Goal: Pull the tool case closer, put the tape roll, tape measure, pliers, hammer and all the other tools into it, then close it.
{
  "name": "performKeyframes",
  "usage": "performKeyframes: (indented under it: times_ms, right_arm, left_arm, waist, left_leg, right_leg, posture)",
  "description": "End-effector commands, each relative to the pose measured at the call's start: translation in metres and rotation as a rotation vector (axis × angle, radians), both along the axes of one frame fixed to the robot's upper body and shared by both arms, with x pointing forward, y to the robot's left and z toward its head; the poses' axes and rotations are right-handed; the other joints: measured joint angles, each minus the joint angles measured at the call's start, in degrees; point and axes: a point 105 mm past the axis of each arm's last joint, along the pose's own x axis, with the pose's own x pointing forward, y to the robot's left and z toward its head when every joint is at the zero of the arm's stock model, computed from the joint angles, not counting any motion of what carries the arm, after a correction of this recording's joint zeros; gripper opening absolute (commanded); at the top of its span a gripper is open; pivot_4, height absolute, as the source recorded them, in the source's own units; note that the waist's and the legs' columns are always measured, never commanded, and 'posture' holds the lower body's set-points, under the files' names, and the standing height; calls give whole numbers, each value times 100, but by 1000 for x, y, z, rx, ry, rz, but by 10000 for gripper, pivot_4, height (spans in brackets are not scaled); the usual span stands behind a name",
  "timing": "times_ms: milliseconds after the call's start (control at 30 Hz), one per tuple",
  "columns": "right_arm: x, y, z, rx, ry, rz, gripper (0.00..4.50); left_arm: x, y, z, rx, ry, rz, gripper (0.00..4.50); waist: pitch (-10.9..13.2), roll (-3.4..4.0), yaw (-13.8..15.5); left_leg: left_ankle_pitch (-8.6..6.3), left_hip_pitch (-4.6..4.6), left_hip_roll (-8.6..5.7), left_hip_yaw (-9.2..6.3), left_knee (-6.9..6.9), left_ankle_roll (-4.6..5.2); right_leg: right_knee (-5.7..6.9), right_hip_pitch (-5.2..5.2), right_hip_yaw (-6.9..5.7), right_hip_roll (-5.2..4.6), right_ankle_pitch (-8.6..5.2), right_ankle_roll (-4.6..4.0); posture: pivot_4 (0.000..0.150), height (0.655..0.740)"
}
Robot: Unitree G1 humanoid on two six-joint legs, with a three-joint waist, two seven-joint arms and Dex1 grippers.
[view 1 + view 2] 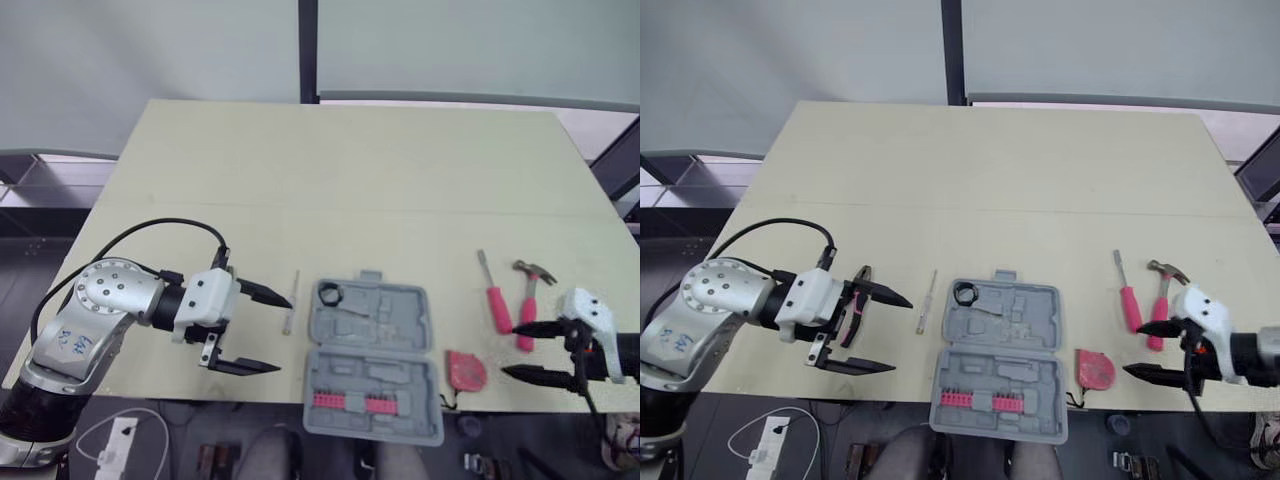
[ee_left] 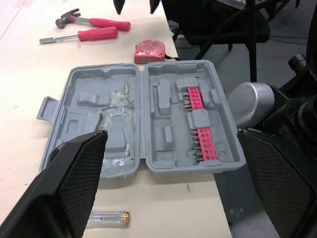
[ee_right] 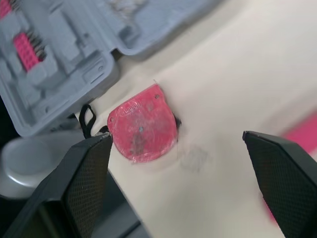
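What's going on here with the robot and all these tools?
The robot is packing tools into the open grey plastic tool case at the near edge of the table. Both claws are open and empty: the left claw hovers beside the case, the right claw by the red tape measure. The pink-handled screwdriver and hammer lie outside.

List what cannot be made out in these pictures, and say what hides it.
Likely pliers: right eye view, mostly behind the left end effector.
Pink handle: right wrist view, blurred and cut by the edge; hammer or screwdriver, cannot tell.
Thin clear tool: left wrist view, one end behind a finger.
Bits in the case: too small to count.
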Motion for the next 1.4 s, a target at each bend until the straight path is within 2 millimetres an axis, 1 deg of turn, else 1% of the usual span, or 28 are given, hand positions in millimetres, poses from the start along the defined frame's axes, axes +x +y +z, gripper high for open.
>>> performKeyframes:
  times_ms: [33,167,233,333,433,700,833,1067,1333,1400]
  right_arm:
    - [-5,5,-14,-46,-60,137,44477]
    - [-2,7,-26,-61,-94,182,44477]
    - [-3,7,-35,-86,-81,203,44477]
    - [-3,11,-44,-98,-80,226,44477]
    - [3,12,-44,-87,-104,209,44477]
    - [3,9,-40,-105,-116,227,44477]
    - [3,7,-47,-128,-109,231,44477]
    - [3,9,-56,-146,-83,232,44477]
    - [7,18,-62,-132,-90,231,44477]
    - [10,19,-64,-135,-98,222,39274]
  left_arm:
    - [-4,-3,6,5,-40,-30,45000]
    - [-6,-5,8,7,-41,-43,45000]
    - [-6,-6,8,8,-45,-44,45000]
    - [-4,-5,6,23,-58,-31,45000]
    - [-6,-4,7,25,-58,-28,45000]
    - [-13,-2,8,27,-35,-23,45000]
    - [-13,-1,8,28,-34,-17,45000]
    - [-12,1,7,41,-37,-14,45000]
    - [-11,1,6,43,-44,-11,45000]
    - [-10,1,5,42,-46,-9,45000]
  waist:
    - [0,0,14]
    - [1,2,-5]
    - [1,3,-5]
    - [1,3,-7]
    - [1,3,-7]
    - [1,4,-6]
    - [1,4,-5]
    - [1,4,-6]
    - [1,4,-9]
    - [1,4,-10]
  left_leg:
    - [0,-1,0,-1,1,0]
    - [0,-1,0,0,4,0]
    - [1,0,4,0,5,-1]
    - [1,3,8,0,4,-2]
    - [1,3,8,1,6,-2]
    - [1,3,8,-1,7,-2]
    - [1,4,9,-1,7,-2]
    - [1,3,9,-1,8,-2]
    - [1,4,9,0,9,-2]
    - [1,4,10,0,9,-2]
  right_leg:
    - [-1,0,-1,1,0,0]
    - [0,1,1,2,0,0]
    - [1,1,2,6,0,0]
    - [3,1,2,8,-1,-2]
    - [4,1,4,8,-1,-2]
    - [5,2,5,6,-1,-3]
    - [5,2,5,6,-1,-3]
    - [7,2,4,7,-2,-4]
    - [8,2,5,7,-2,-4]
    - [8,2,5,7,-2,-4]
  posture:
    - [1500,7400]
    - [1500,7400]
    - [1500,7400]
    - [1500,7400]
    - [1500,7400]
    - [1500,7400]
    - [1500,7400]
    - [1500,7400]
    - [1500,7400]
    - [1500,7400]
